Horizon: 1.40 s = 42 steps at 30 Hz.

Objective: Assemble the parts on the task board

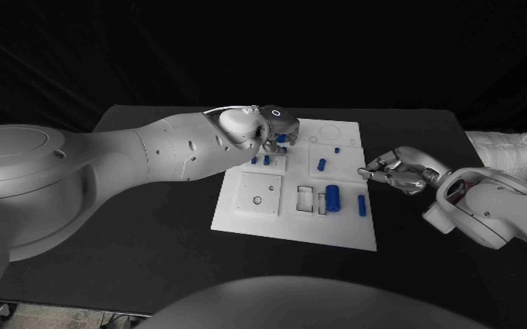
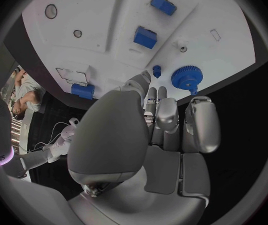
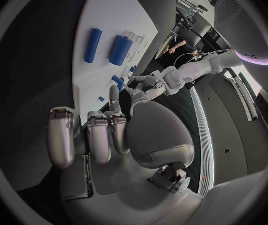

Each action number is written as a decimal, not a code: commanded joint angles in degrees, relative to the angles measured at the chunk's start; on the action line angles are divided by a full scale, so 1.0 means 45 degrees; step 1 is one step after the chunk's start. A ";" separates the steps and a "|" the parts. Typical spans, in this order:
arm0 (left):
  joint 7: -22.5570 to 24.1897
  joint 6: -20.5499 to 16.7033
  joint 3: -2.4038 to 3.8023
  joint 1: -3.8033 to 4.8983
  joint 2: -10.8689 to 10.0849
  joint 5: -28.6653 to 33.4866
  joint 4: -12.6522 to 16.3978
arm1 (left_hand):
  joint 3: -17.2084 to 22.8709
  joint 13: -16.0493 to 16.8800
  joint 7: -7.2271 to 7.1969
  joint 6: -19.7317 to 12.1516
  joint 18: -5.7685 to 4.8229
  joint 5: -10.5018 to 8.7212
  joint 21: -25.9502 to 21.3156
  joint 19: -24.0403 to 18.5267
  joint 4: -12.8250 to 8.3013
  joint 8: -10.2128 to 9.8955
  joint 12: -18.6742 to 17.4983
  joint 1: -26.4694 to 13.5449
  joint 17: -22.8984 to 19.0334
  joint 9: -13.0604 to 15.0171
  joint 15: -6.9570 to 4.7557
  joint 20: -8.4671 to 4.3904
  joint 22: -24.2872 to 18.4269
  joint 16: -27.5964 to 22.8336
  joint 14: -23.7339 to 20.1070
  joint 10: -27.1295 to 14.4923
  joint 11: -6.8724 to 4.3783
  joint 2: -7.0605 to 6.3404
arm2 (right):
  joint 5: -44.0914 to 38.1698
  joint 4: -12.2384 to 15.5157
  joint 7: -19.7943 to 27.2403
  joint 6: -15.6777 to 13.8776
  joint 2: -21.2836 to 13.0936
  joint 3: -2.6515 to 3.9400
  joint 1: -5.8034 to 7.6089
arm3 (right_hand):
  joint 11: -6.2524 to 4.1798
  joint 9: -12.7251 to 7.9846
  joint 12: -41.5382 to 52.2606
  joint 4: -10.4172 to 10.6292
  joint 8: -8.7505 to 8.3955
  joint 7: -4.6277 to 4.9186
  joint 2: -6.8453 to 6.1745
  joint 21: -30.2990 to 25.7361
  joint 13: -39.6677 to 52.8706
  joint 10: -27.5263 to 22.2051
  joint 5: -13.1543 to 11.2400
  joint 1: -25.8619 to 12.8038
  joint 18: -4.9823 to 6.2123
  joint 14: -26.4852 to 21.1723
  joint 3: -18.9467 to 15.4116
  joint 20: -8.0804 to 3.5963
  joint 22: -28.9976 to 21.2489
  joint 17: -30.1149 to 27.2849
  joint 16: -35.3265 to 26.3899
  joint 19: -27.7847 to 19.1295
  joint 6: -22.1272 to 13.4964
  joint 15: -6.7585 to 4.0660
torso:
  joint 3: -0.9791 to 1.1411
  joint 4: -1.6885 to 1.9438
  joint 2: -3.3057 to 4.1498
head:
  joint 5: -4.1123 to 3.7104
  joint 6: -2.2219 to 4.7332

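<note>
The white board (image 1: 296,226) is lying in the middle of the black tabletop (image 1: 143,245), with blue parts spread over it.

The left hand (image 1: 269,132) is reaching over the board's far left corner. In the left wrist view its fingers (image 2: 166,116) are lying side by side, pointing toward the board, with nothing visible between them and the thumb (image 2: 136,82) stretching out toward a small blue peg (image 2: 156,71). Whether the thumb tip is touching the peg cannot be told. A blue gear (image 2: 186,78) is sitting just beside that peg, near the board's edge, just beyond the fingertips. Two blue blocks (image 2: 145,37) are lying farther in on the board, and another blue piece (image 2: 83,90) is resting near a rectangular recess.

The right hand (image 1: 397,170) is hanging just off the board's right edge, over the tabletop. Its fingers (image 3: 99,135) are curling inward, holding nothing.

On the near half of the board, a thick blue cylinder (image 1: 332,198) is lying beside a slimmer blue rod (image 1: 362,206), both running lengthwise and apart from each other. The right wrist view is showing the same pair, the cylinder (image 3: 120,49) and the rod (image 3: 93,45), beyond the fingertips. A short blue piece (image 1: 320,164) is resting near the board's middle, and a tiny one (image 1: 336,150) is standing behind it.
</note>
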 commanded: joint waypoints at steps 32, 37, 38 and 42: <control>-0.0200 0.0197 0.0025 -0.0347 0.0502 -0.0035 -0.0881 | 0.0525 -0.0016 -0.0388 -0.0023 0.0013 0.1056 -0.0050 -0.0071 -0.0153 -0.0023 0.0047 0.0092 -0.0246 -0.0178 0.0116 0.0114 0.2414 0.0138 -0.0159 0.0756 0.0222 0.0173 | -0.0080 0.0018 0.0021 0.0167 -0.0024 -0.0003 -0.0019 | 0.0080 -0.0019 0.0046 -0.0016 -0.0053 0.0034 -0.0018 -0.0080 0.3328 0.1305 0.0070 0.0068 0.0150 0.1351 -0.0064 0.0043 0.2658 0.3355 0.0044 -0.0057 0.0014 0.0078 | 0.0006 -0.0001 -0.0003 | -0.0008 -0.0001; -0.0176 0.0172 0.0025 -0.0381 0.0554 -0.0028 -0.0980 | 0.0605 0.0023 -0.0445 0.0072 0.0030 0.1120 -0.0118 -0.0102 -0.0210 0.0031 0.0097 0.0102 0.0079 -0.0178 0.0099 0.0121 0.2395 0.0418 0.0029 0.0903 0.0225 0.0237 | -0.0080 0.0018 -0.0001 0.0184 -0.0020 -0.0003 -0.0019 | 0.0080 -0.0019 0.0046 -0.0016 -0.0053 0.0034 -0.0018 -0.0080 0.3328 0.1305 0.0070 0.0068 0.0150 0.1351 -0.0064 0.0043 0.2658 0.3355 0.0044 -0.0057 0.0014 0.0078 | 0.0000 -0.0006 0.0006 | -0.0021 -0.0001; -0.0167 0.0163 0.0025 -0.0386 0.0561 -0.0028 -0.0998 | 0.0619 0.0030 -0.0435 0.0112 0.0030 0.1128 -0.0119 -0.0102 -0.0221 0.0053 0.0103 0.0100 0.0085 -0.0173 0.0096 0.0121 0.2395 0.0437 0.0045 0.0925 0.0222 0.0250 | -0.0080 0.0019 -0.0007 0.0185 -0.0020 -0.0003 -0.0019 | 0.0080 -0.0019 0.0046 -0.0016 -0.0053 0.0034 -0.0018 -0.0080 0.3328 0.1305 0.0070 0.0068 0.0150 0.1351 -0.0064 0.0043 0.2658 0.3355 0.0044 -0.0057 0.0014 0.0078 | 0.0001 -0.0003 0.0004 | -0.0019 -0.0001; -0.0131 0.0068 0.0025 -0.0396 0.0578 -0.0026 -0.1046 | 0.0671 0.0068 -0.0405 0.0285 0.0025 0.1145 -0.0091 -0.0089 -0.0279 0.0149 0.0148 0.0104 0.0109 -0.0149 0.0081 0.0119 0.2404 0.0502 0.0092 0.1042 0.0200 0.0316 | -0.0080 0.0017 -0.0024 0.0196 -0.0019 -0.0003 -0.0019 | 0.0080 -0.0019 0.0046 -0.0016 -0.0053 0.0034 -0.0018 -0.0080 0.3328 0.1305 0.0070 0.0068 0.0150 0.1351 -0.0064 0.0043 0.2658 0.3355 0.0044 -0.0057 0.0014 0.0078 | 0.0000 -0.0005 0.0003 | -0.0002 -0.0001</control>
